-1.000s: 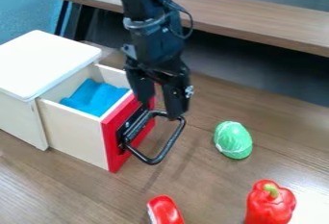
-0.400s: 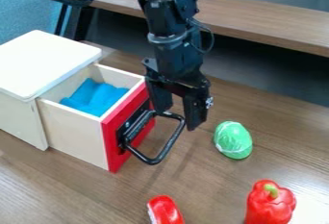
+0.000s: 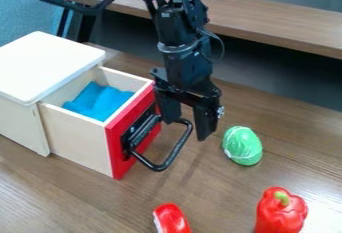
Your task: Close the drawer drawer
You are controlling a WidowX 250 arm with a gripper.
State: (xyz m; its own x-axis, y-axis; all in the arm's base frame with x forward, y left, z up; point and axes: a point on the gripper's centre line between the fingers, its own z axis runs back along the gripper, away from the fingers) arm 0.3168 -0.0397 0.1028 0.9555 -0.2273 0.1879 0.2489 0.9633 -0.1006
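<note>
1. The cabinet [image 3: 48, 67], its white top intact, has the drawer [image 3: 75, 136] pulled well out on its right side in the view, so the closing push seems yet to be made; this looks like lining up for it.
2. The gripper [image 3: 188, 128] is released, its fingers apart with nothing clamped, above the far end of the black handle [image 3: 175, 152].
3. Next, it likely needs to bear on the handle or the red front panel [image 3: 118, 158] and drive squarely toward the cabinet.
4. The cabinet runs off the left edge, hiding its far side.
5. The red bell pepper [image 3: 281, 213] and a red object [image 3: 172, 220] are cut by the bottom edge; the latter's kind is unclear.
6. Whether a fingertip touches the handle, I cannot tell.
</note>
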